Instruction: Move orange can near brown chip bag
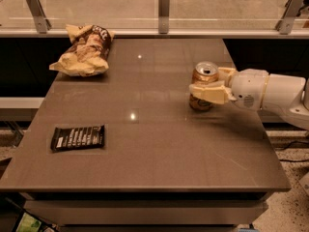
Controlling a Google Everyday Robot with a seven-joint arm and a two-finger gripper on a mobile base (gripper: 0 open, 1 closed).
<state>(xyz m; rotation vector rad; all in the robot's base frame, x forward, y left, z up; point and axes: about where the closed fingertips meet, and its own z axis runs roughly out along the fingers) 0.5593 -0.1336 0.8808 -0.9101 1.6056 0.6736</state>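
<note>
Lying flat far left of the gripper (205, 81) and nearer the camera, a black bar wrapper (77, 137) rests on the table (159, 168). Farther back, well left of the gripper, sits the brown chip bag (84, 50). At the right, the gripper clamps the upright orange can (203, 75) between its fingers, well apart from the bag
</note>
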